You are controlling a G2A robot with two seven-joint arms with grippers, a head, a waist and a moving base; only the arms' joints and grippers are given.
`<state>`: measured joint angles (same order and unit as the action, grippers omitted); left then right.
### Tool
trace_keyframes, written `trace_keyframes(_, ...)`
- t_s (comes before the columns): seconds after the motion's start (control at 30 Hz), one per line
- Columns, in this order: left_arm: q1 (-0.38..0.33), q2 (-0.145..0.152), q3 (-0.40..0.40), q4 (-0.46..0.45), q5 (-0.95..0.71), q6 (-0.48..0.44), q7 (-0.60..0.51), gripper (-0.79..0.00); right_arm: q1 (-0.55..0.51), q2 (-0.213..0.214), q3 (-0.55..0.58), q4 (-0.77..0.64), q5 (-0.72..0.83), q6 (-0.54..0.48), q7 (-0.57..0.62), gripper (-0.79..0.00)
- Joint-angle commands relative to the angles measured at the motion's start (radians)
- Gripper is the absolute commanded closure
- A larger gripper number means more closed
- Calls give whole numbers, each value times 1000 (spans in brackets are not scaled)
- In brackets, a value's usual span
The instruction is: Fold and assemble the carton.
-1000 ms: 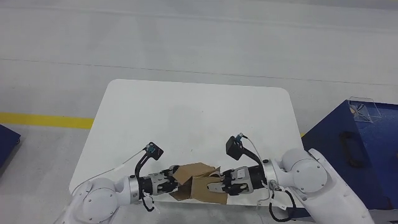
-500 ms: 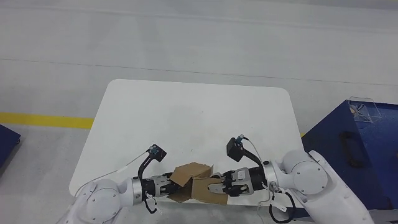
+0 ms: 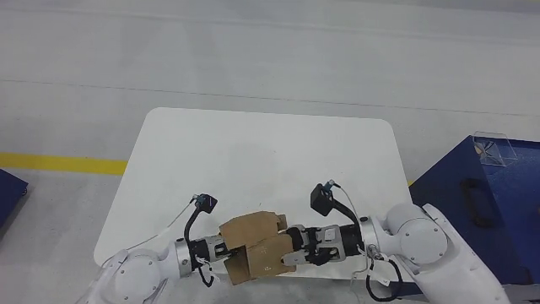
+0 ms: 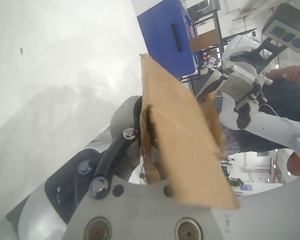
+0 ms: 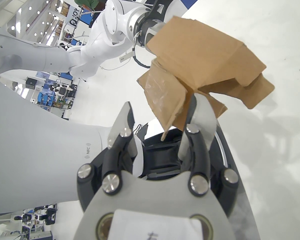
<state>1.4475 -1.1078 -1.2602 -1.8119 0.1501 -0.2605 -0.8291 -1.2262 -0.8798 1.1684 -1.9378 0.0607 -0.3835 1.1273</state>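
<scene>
"Carton first: what has changed in the last second?"

"It was held up off the table and splayed at the lower centre of the top view, flaps spread. Now it sits a little further left in that frame, tipped up so one broad brown face looks at the camera. It still appears raised off the table and overlaps the table's near edge."

"Who has it?"

"The left gripper. In its wrist view a cardboard wall runs down between its fingers, so I read it as clamped on the carton. The right gripper has its fingers spread wide. One finger touches the inside of a loose flap at the carton's near end, and the flap's edge hangs between the two fingers, unpinched."

"What does that mean for the job?"

"My reading is that the body has been swung round into something like an open sleeve, but the end flaps are not tucked. Assembly looks partway done, and the turn seems meant to present those flaps to the right gripper."

"Count for me."

"One carton, one table, and two grippers, one on each side of the carton at the lower centre of the top view. Also one blue cabinet at the right edge."
</scene>
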Motion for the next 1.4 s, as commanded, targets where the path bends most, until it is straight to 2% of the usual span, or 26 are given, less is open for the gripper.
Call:
trace_keyframes(0.0,0,0,0,0,1,0,-1,0,-2,0,11,-4,6,5,-28,-785)
trace_keyframes(0.07,5,-1,2,5,-22,21,1,0,-9,4,61,-8,13,-1,-78,-785)
trace_keyframes(0.13,2,-3,-11,10,-114,108,20,0,-30,9,122,-11,39,-13,-130,-785)
trace_keyframes(0.23,-12,-14,-4,46,-412,286,-30,0,-78,14,208,-11,108,-33,-205,-785)
trace_keyframes(0.3,-46,-26,8,91,-671,466,-72,0,-106,15,234,-11,188,-44,-224,-785)
trace_keyframes(0.33,-66,-28,20,95,-697,495,-104,0,-106,15,234,-11,188,-44,-224,-785)
trace_keyframes(0.5,-66,-28,20,95,-697,495,-104,0,-106,15,234,-11,188,-44,-224,-785)
trace_keyframes(0.57,-51,-35,25,98,-837,544,-109,0,-106,15,234,-11,188,-44,-224,-785)
trace_keyframes(0.63,-57,-37,33,99,-878,612,-79,0,-110,14,234,-18,83,-21,-261,-785)
trace_keyframes(0.8,-67,-47,52,106,-1034,747,6,0,-123,9,213,-46,-236,112,-415,-785)
trace_keyframes(0.93,-79,-52,70,107,-1084,779,30,0,-120,8,186,-54,-425,169,-435,-785)
trace_keyframes(0.97,-85,-52,75,105,-1087,790,23,0,-120,6,177,-50,-439,173,-442,-785)
trace_keyframes(1.17,-87,-49,80,98,-1046,726,9,0,-101,2,154,-16,-476,194,-420,-785)
trace_keyframes(1.37,-81,-47,74,92,-1032,670,15,0,-76,-7,85,16,-492,171,-372,-785)
